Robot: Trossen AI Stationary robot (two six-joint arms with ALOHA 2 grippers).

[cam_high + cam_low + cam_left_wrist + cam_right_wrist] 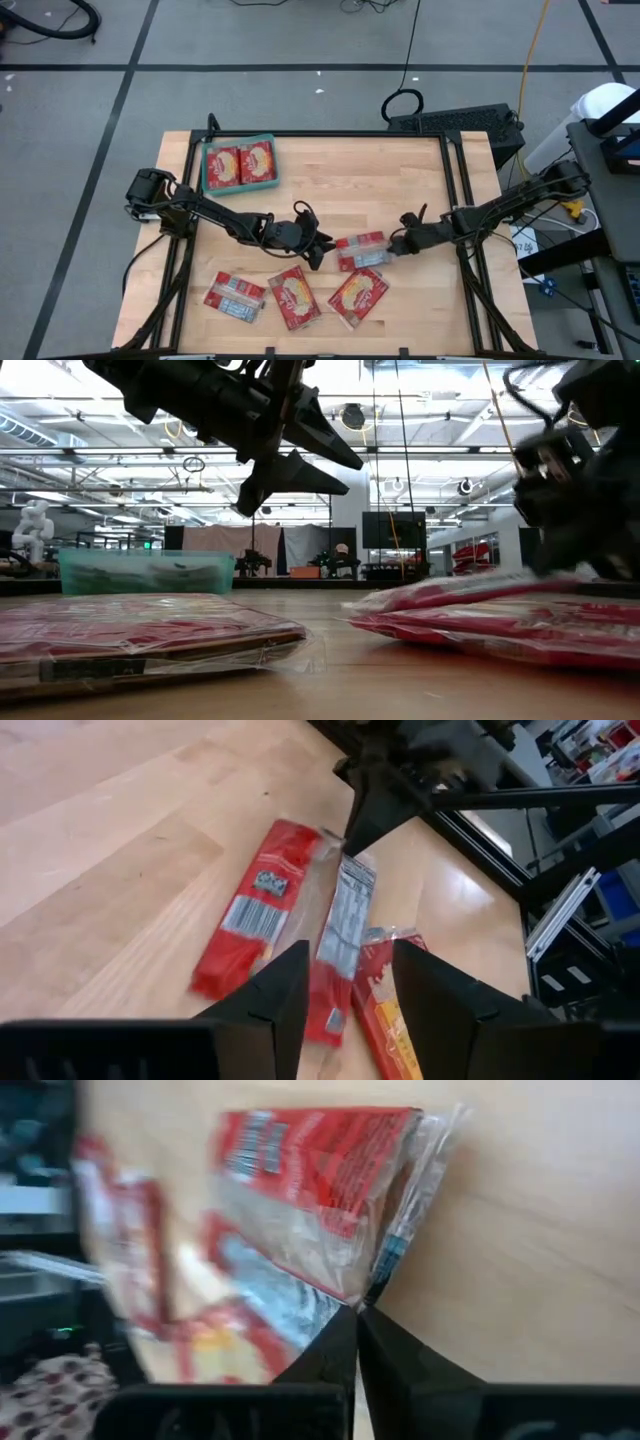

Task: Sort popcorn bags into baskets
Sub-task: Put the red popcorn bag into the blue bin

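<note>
The wooden tabletop (330, 170) is carrying everything. At its far left corner the teal basket (240, 185) is already holding two popcorn bags (240, 163) lying side by side. Four more are waiting outside it: three spread along the near edge (295, 297) and one middle packet (358, 250) lying between the two arms, so by my reckoning roughly a third of the visible sorting is done.

The left gripper (322, 247) is hovering just beside the middle packet's left end, its jaws standing apart and grasping nothing; the left wrist view shows the packets lying beyond the parted fingers. The right gripper (392, 244) is at the packet's right end, its jaws clenched together right at the clear plastic edge; whether that edge is actually being pinched, I cannot tell.
</note>
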